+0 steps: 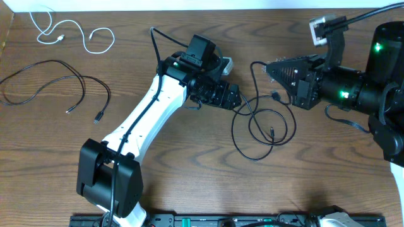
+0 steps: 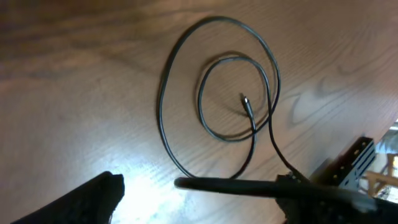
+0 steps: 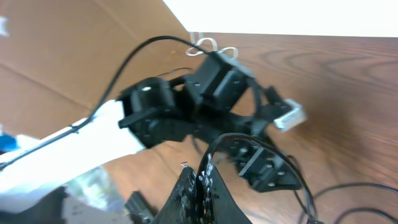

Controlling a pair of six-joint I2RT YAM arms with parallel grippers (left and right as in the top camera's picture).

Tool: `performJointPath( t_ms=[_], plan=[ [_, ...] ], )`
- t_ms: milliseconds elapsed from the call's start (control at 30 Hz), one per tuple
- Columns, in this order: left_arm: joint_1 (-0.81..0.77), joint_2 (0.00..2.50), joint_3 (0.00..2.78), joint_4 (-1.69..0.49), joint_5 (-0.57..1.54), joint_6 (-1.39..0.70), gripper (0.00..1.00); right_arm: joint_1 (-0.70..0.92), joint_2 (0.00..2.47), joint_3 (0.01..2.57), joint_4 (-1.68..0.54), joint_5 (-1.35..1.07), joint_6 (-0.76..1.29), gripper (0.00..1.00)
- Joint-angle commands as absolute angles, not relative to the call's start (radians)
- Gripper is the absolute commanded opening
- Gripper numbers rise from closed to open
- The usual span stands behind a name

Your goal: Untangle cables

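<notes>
One black cable (image 1: 262, 126) lies in a loose coil right of the table's middle; the left wrist view shows its loops (image 2: 217, 93) and a plug end inside them. My right gripper (image 1: 268, 67) is shut on a strand of this cable (image 3: 210, 152) and holds it above the table. My left gripper (image 1: 235, 98) is open and empty just left of the coil; its fingers (image 2: 148, 185) frame bare wood in front of the loops. A second black cable (image 1: 57, 88) lies spread out at the left. The short white cable (image 1: 63, 31) lies at the far left corner.
The left arm's white link (image 1: 148, 116) runs diagonally from its base (image 1: 107, 176) at the front. The right arm's black body (image 1: 353, 88) fills the right side. A cardboard edge (image 3: 74, 56) and the left arm's wrist (image 3: 211, 93) fill the right wrist view.
</notes>
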State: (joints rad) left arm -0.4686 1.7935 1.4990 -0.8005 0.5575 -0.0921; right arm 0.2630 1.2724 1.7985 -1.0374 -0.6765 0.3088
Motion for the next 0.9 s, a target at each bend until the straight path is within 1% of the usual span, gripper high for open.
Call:
performJointPath(
  t_ms=[0,33,67,100,133,167,233,300,333,400,467,500,667,867],
  plan=[
    [-0.466,1.807,1.496,-0.786,0.575,-0.056,0.81,0.253,1.267,1.806,-1.019,-0.785,0.355,0.01],
    [-0.466,1.807,1.496,-0.782,0.575,-0.056,0.81,0.247,1.266,1.806,-1.016,-0.793,0.36,0.01],
    [-0.466,1.807,1.496,-0.776,0.575,-0.056,0.77,0.242,1.266,1.806,-1.013,-0.799,0.364,0.01],
    [-0.466,1.807,1.496,-0.772,0.575,-0.056,0.73,0.237,1.264,1.806,-1.013,-0.803,0.366,0.01],
    [-0.466,1.807,1.496,-0.765,0.574,-0.056,0.64,0.229,1.262,1.806,-1.013,-0.804,0.367,0.01],
    [-0.466,1.807,1.496,-0.76,0.571,-0.057,0.58,0.224,1.26,1.806,-1.014,-0.804,0.37,0.01],
    [-0.466,1.807,1.496,-0.753,0.563,-0.057,0.5,0.214,1.254,1.806,-1.013,-0.808,0.37,0.01],
    [-0.466,1.807,1.496,-0.752,0.557,-0.057,0.45,0.203,1.247,1.806,-1.014,-0.808,0.37,0.01],
    [-0.466,1.807,1.496,-0.752,0.555,-0.057,0.4,0.197,1.245,1.806,-1.014,-0.808,0.37,0.01],
    [-0.466,1.807,1.496,-0.752,0.553,-0.057,0.25,0.187,1.24,1.806,-1.016,-0.809,0.37,0.01],
    [-0.466,1.807,1.496,-0.752,0.553,-0.057,0.15,0.178,1.235,1.806,-1.02,-0.816,0.37,0.01],
    [-0.466,1.807,1.496,-0.752,0.553,-0.057,0.08,0.172,1.233,1.806,-1.023,-0.826,0.37,0.01],
    [-0.465,1.806,1.496,-0.753,0.553,-0.073,0.08,0.139,1.233,1.806,-1.053,-0.794,0.351,0.01],
    [-0.439,1.768,1.504,-0.753,0.565,-0.139,0.07,0.065,1.234,1.805,-1.177,-0.549,0.343,0.01]
  ],
)
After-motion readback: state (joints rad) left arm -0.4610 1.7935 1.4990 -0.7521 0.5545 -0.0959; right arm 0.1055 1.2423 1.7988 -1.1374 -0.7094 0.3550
